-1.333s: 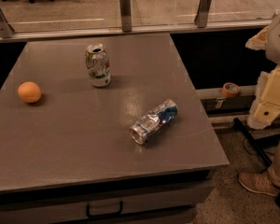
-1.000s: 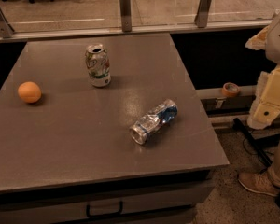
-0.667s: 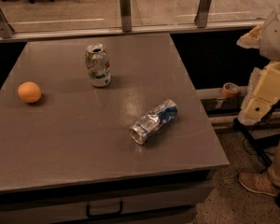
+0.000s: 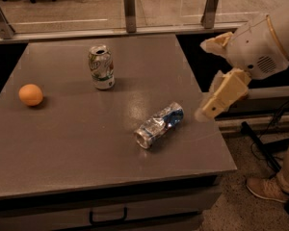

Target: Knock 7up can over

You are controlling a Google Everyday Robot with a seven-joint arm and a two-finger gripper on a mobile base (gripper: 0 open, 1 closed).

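The 7up can (image 4: pixel 101 67), green and white with a silver top, stands upright on the far middle of the grey table (image 4: pixel 62 148). My gripper (image 4: pixel 205 80) is at the table's right edge, above and right of a crushed blue and silver can (image 4: pixel 159 125). It is well to the right of the 7up can and apart from it. Its beige fingers (image 4: pixel 222 94) stand spread apart and hold nothing.
An orange (image 4: pixel 30 94) lies at the table's left. The crushed can lies on its side at centre right. A glass railing with metal posts (image 4: pixel 129 7) runs behind the table. A person's shoe (image 4: pixel 267 189) and cables are on the floor at the right.
My arm and gripper have moved left from beyond the table's right side to over its right edge. The cans and the orange have not moved.
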